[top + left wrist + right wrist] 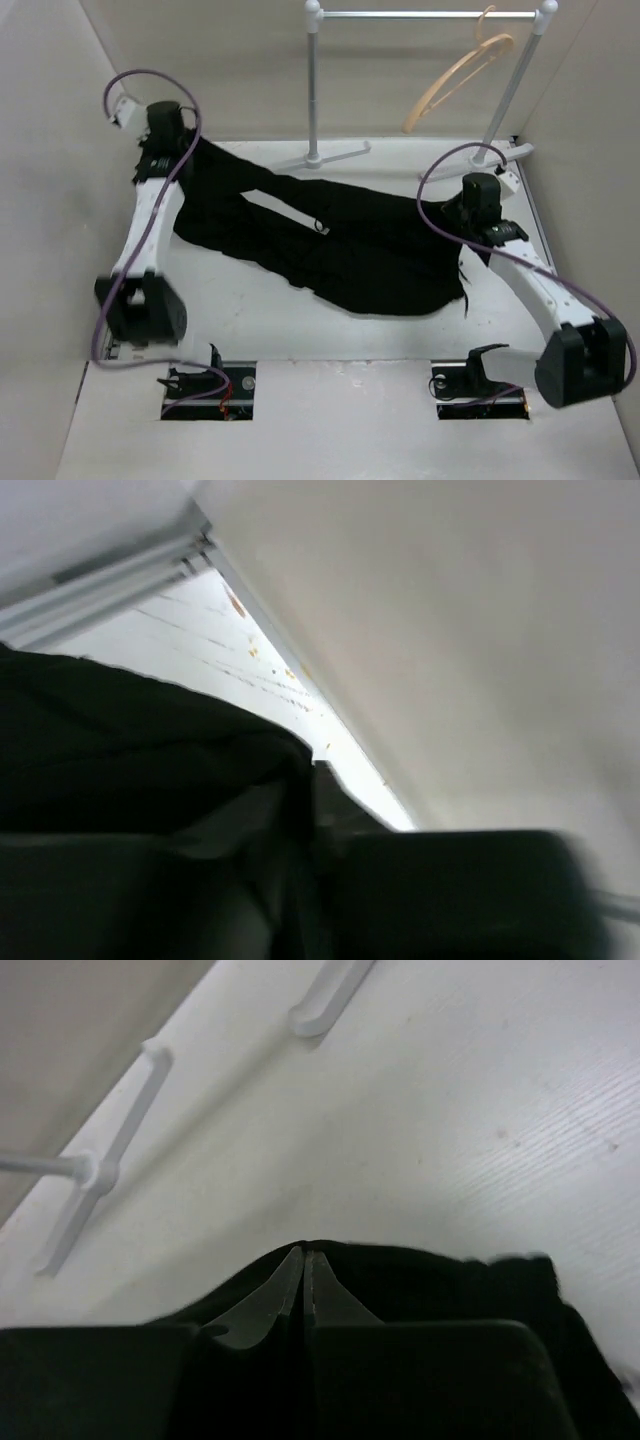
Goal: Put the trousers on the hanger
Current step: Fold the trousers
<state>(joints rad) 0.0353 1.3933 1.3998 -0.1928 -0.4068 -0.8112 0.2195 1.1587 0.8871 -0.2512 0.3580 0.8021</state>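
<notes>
The black trousers (340,245) lie spread across the table, legs to the far left, waist to the right. The tan wooden hanger (455,80) hangs tilted on the grey rail (430,14) at the back right. My left gripper (165,150) is at the leg ends by the left wall. In the left wrist view it (310,820) is closed with black cloth (120,740) bunched in it. My right gripper (470,205) is at the waist end. In the right wrist view its tips (303,1260) are pressed together, with cloth (450,1285) draped around them.
The rail's white posts and feet (320,155) stand on the table's back edge; feet also show in the right wrist view (100,1170). Walls close in on the left (450,630) and right. The arm bases sit at the near edge.
</notes>
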